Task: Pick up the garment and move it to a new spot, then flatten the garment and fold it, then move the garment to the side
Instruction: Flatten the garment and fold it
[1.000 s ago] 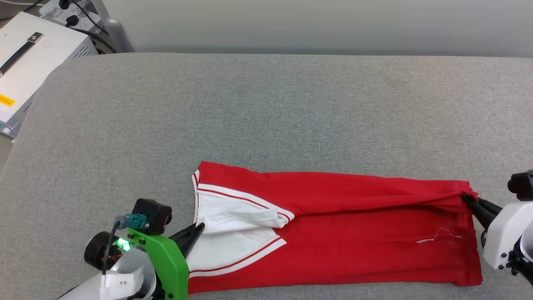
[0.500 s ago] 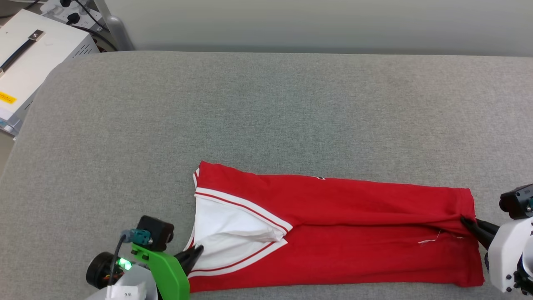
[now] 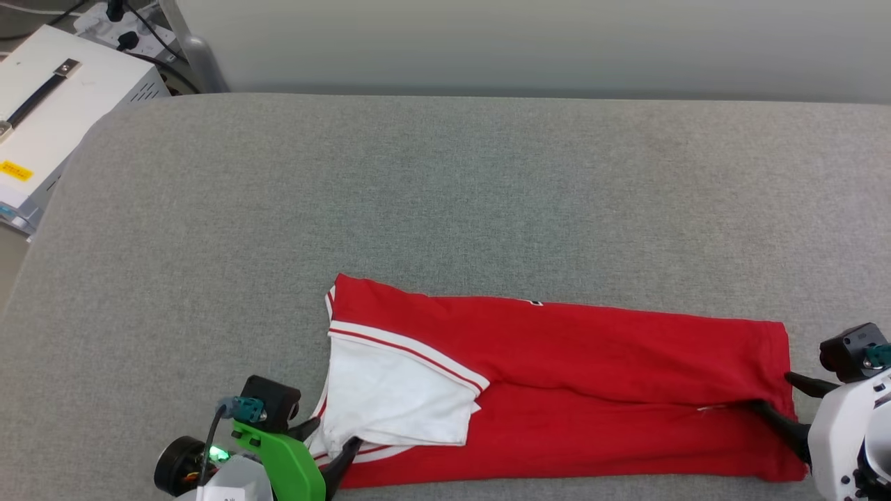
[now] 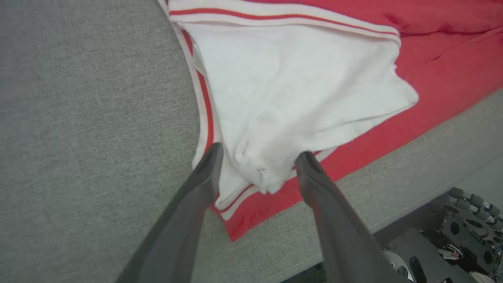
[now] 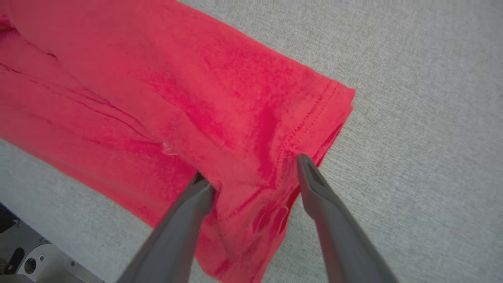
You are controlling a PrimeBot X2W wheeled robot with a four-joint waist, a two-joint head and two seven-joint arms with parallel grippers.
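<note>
Since its ends were let go a moment ago, the garment lies slack as a long red strip, folded lengthwise, near the front edge of the grey surface. Its white sleeve has settled flat over the red at the left end, and the upper flap now rests on the lower one. The left gripper, clamped on the sleeve corner a second ago, now stands with jaws apart astride it; the right gripper has likewise spread, its fingers either side of the hem. I judge the lengthwise fold laid down; a crosswise fold and the move aside remain
</note>
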